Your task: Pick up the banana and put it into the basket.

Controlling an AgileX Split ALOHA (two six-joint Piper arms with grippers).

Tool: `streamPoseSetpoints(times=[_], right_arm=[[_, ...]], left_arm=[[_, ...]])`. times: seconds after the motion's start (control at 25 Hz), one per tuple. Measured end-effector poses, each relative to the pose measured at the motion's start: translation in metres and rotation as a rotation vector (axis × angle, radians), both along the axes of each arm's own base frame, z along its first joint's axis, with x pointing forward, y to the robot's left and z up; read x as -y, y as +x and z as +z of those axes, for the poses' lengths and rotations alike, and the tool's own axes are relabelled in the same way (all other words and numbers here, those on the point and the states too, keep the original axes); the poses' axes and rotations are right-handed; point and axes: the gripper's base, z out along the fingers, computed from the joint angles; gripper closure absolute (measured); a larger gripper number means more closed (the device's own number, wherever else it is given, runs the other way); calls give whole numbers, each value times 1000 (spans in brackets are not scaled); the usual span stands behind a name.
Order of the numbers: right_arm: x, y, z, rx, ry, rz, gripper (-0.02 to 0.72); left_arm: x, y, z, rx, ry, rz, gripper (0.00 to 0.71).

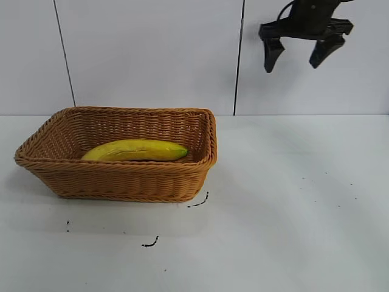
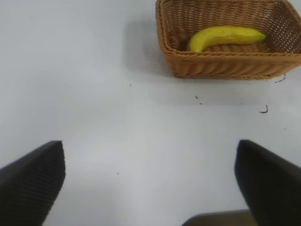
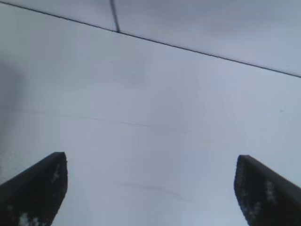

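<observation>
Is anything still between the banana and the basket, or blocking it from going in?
Nothing visible does: the banana already lies inside the basket, and the open right end effector hangs empty above the table, off to the basket's right.

banana (image 1: 135,150) in basket (image 1: 121,182), right pincer (image 1: 299,58) raised, spread

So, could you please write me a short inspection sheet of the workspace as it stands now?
Surface: white table, a few small black marks in front of the basket.
Job's things: long yellow banana lies inside the tan woven wicker basket.
Clutter: nothing seen.
Grippers: right gripper open, empty, high above the table, clear of the basket; left gripper open, empty, over bare table.
Cables: dark cable at the right arm.
Surroundings: pale panelled wall.
</observation>
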Motion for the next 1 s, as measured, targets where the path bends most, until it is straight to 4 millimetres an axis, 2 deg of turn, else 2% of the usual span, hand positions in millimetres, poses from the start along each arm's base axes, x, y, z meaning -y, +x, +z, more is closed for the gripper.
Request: streamPoseSetpoints(times=[0.12, 0.28, 0.4, 0.52, 0.68, 0.76, 1.0], right_arm=[[16, 1, -1, -4, 0, -32, 14], [19, -7, 0, -32, -4, -31, 14], [19, -18, 3, -66, -6, -31, 14], [20, -39, 9, -115, -9, -30, 14], [22, -85, 25, -178, -13, -30, 14], [23, -114, 37, -193, -14, -30, 14], [27, -203, 49, -253, -18, -30, 14]], left_arm=[[0, 0, 0, 0, 0, 0, 15], [0, 0, 0, 0, 0, 0, 15], [0, 0, 0, 0, 0, 0, 15], [0, 0, 0, 0, 0, 0, 15], [0, 0, 0, 0, 0, 0, 15], [0, 0, 0, 0, 0, 0, 15], [0, 0, 0, 0, 0, 0, 15]])
